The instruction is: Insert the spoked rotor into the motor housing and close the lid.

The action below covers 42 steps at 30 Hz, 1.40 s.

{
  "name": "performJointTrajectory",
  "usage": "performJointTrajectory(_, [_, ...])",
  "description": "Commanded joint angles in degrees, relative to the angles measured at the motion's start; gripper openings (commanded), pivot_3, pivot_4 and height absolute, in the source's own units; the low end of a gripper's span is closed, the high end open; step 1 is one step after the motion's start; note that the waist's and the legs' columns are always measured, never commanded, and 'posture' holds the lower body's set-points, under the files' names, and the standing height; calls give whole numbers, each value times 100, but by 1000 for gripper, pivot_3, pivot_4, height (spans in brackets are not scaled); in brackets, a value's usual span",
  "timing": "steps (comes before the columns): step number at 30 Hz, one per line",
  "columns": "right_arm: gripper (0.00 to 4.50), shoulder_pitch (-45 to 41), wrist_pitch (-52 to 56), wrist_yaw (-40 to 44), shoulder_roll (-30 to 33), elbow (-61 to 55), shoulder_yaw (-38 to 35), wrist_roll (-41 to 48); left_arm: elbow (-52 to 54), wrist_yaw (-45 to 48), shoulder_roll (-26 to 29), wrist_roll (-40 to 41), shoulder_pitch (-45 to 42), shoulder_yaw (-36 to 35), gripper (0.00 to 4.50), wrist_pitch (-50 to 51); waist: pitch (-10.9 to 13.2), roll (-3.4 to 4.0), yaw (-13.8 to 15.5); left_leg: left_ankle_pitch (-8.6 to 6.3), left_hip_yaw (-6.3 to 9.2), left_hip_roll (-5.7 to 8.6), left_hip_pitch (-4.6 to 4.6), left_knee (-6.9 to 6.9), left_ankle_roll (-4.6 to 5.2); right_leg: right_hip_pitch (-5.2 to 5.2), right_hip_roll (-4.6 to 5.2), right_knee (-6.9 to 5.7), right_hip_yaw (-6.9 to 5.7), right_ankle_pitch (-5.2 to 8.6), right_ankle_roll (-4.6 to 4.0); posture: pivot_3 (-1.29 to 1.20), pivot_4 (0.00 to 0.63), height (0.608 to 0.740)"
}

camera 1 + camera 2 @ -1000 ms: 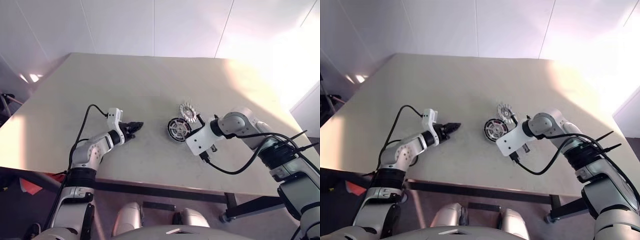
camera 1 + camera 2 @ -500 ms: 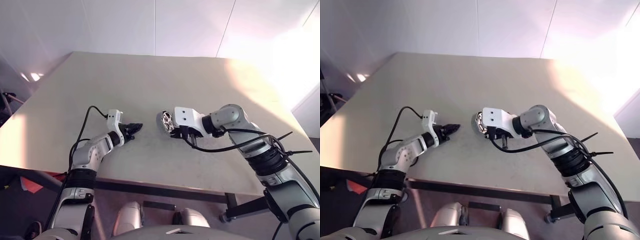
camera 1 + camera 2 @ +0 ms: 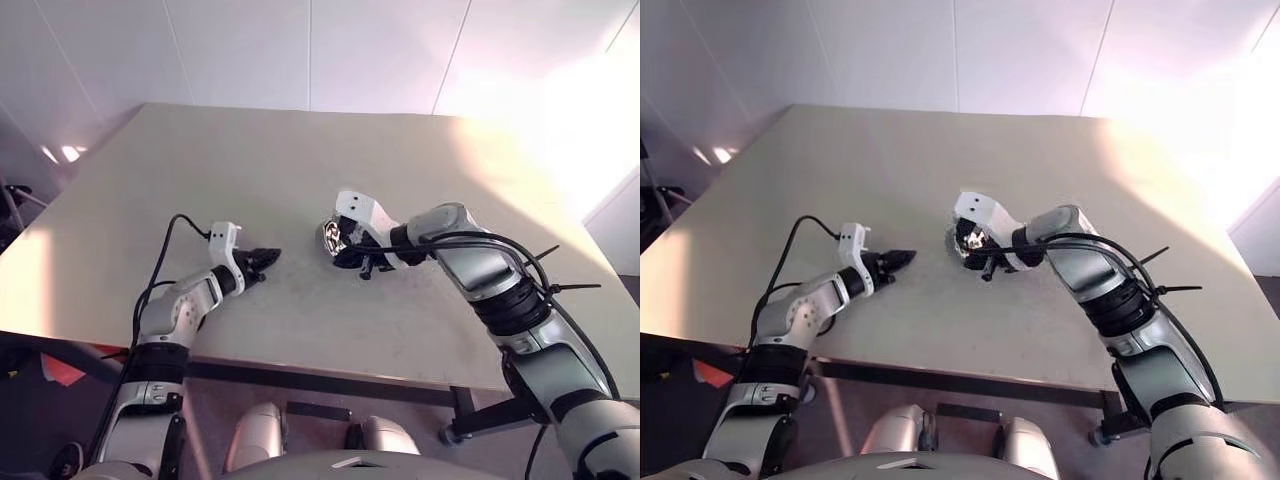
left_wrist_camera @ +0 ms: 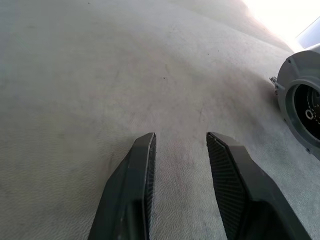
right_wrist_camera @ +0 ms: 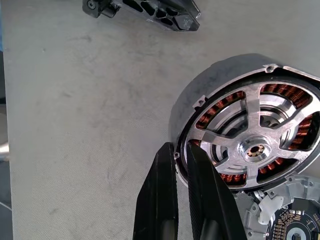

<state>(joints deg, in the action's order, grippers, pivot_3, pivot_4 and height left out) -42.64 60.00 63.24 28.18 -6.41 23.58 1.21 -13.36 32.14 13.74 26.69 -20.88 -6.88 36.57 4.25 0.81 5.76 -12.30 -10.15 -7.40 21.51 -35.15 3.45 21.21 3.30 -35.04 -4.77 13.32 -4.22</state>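
My right gripper (image 5: 181, 162) pinches the motor housing's (image 5: 200, 87) rim.
The spoked rotor (image 5: 255, 145) already sits inside over the copper windings; the ribbed lid (image 5: 295, 227) lies just beside. Metal throughout, so I judge it rigid, weighty, slick; the thin wall is my only purchase. My left gripper (image 4: 177, 145) hovers partly open, empty, left of the housing above the table (image 4: 75, 75).

No legible text or markings
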Motion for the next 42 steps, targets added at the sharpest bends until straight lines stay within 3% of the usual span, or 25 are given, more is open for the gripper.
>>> performJointTrajectory(1, [1,-424,654,-219,-174,-120,-114,319,249,-16,88,50,22,-97,1740,8,0,0,0,1,0,0,0,0,-2,0,0,0,0,0,0,0,0,740])
performJointTrajectory(9, [1,-635,1298,-798,-444,302,-67,657,328,-92,50,71,90,-126,1740,10,0,0,-1,4,0,0,-6,1,-10,-5,0,-1,0,0,1,0,0,740])
performJointTrajectory(16, [2348,-610,1260,-1100,-494,597,-26,879,273,-157,54,76,37,-160,1740,7,0,0,-1,8,0,1,-20,2,-18,-18,1,-2,1,0,2,0,0,740])
performJointTrajectory(22, [4456,-898,1583,-1137,-430,383,-535,1370,201,-118,88,64,-29,-161,1740,11,0,0,3,11,0,1,-20,11,-23,-13,0,-3,1,0,2,0,0,740])
performJointTrajectory(25, [4489,-1028,1822,-1457,-497,527,-1115,1506,185,-60,71,84,-77,-127,1740,15,0,0,11,12,0,2,-22,10,-24,-16,0,-3,1,0,2,0,0,740])
performJointTrajectory(30, [4489,-1102,2851,-2232,-712,854,-2803,1614,232,207,0,186,-124,-5,1740,58,0,-1,36,13,0,3,-25,10,-27,-19,1,-3,2,0,2,0,0,740])
performJointTrajectory(35, [4489,-298,3250,-2792,-496,824,-4129,2358,281,557,6,309,-183,159,1740,276,-2,-4,121,15,0,3,-25,16,-29,-19,0,0,2,0,3,0,0,740])
performJointTrajectory(38, [4489,449,3250,-3413,-383,619,-4767,3616,176,691,22,309,-286,203,1740,371,-1,0,169,16,-2,4,-24,19,-30,-17,1,2,3,1,3,0,0,740])
performJointTrajectory(42, [4489,1304,3250,-4853,-425,400,-5527,5562,36,816,36,298,-394,262,1740,460,-2,11,181,19,-2,4,-33,22,-35,-20,1,2,3,1,4,0,0,740])
